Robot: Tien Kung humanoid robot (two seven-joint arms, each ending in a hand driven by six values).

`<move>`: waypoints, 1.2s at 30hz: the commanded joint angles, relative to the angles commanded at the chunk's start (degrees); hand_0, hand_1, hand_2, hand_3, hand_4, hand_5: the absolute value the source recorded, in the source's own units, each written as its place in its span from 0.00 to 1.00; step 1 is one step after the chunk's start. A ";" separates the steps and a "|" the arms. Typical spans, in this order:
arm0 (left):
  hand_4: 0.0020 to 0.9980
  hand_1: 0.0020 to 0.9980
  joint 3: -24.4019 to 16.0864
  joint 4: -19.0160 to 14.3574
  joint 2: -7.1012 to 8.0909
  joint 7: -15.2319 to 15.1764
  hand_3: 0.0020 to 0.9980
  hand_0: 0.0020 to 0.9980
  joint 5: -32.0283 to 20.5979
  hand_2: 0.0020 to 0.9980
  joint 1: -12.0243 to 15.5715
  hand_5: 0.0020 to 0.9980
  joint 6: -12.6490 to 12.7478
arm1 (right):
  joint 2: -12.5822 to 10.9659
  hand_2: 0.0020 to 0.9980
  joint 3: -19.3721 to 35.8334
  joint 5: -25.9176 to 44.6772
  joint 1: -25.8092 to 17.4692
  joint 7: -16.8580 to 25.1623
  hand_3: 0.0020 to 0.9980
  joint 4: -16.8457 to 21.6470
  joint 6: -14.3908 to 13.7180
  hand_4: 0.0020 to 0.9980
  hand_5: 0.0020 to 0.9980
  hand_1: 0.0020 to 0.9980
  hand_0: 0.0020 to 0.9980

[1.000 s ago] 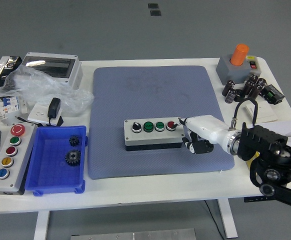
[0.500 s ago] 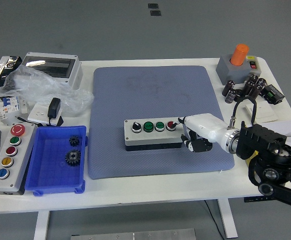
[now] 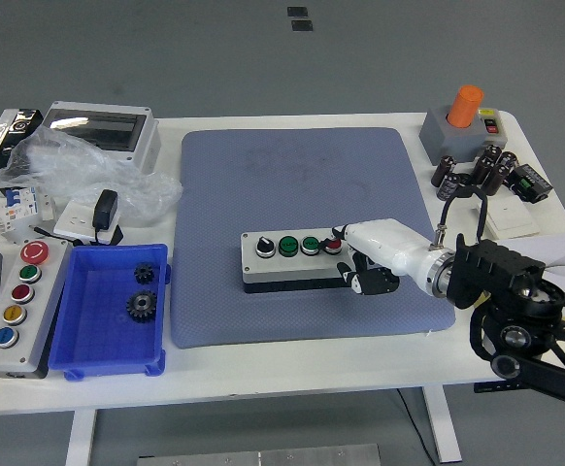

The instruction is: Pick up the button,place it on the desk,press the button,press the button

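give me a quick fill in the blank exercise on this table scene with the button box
1. The grey four-button control box lies on a ____ mat.
2. The white robot hand reaches the box from its ____ end, at the red button.
3. The blue plastic bin holds ____ black gears.
4. The orange cylinder stands at the table's far ____ corner.

Missing words: blue-grey; right; two; right

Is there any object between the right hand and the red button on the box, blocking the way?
No, nothing visible blocks it. The right hand is already at the right end of the button box, its fingertip over the red button.
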 joint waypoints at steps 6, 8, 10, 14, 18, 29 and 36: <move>0.59 0.70 0.10 -0.01 -0.01 0.03 0.64 0.67 -0.02 0.63 0.01 0.38 -0.06 | 0.53 0.23 0.28 0.75 0.27 0.21 0.77 0.00 -0.20 0.35 0.00 0.38 0.42; 0.59 0.71 0.07 -0.02 0.00 0.03 0.64 0.67 0.04 0.63 -0.01 0.38 -0.07 | 0.82 0.23 0.39 0.91 0.33 0.25 0.77 0.00 -0.31 0.36 0.00 0.38 0.42; 0.59 0.71 0.03 -0.03 0.00 0.03 0.64 0.67 0.09 0.63 -0.03 0.38 -0.09 | 1.14 0.23 0.54 0.90 0.43 0.20 0.77 0.00 -0.44 0.36 0.00 0.38 0.42; 0.59 0.70 0.02 -0.03 -0.01 0.05 0.64 0.67 0.14 0.63 -0.05 0.38 -0.13 | 1.58 0.23 0.55 1.13 0.66 0.14 0.77 0.00 -0.57 0.36 0.00 0.38 0.42; 0.59 0.70 -0.02 -0.02 0.00 0.09 0.64 0.67 0.20 0.63 -0.12 0.38 -0.17 | 1.79 0.23 0.61 1.19 0.78 -0.06 0.77 0.00 -0.62 0.36 0.00 0.38 0.42; 0.59 0.70 -0.22 -0.06 0.00 0.14 0.64 0.67 0.52 0.63 -0.29 0.38 -0.27 | 1.38 0.23 1.65 1.21 0.38 -0.41 0.88 -0.42 -2.12 0.36 0.00 0.38 0.40; 0.59 0.71 -0.28 -0.07 -0.03 0.18 0.64 0.67 0.61 0.63 -0.19 0.38 -0.29 | 1.02 0.23 2.55 1.08 -0.11 -0.94 0.94 -1.89 -2.40 0.36 0.00 0.37 0.40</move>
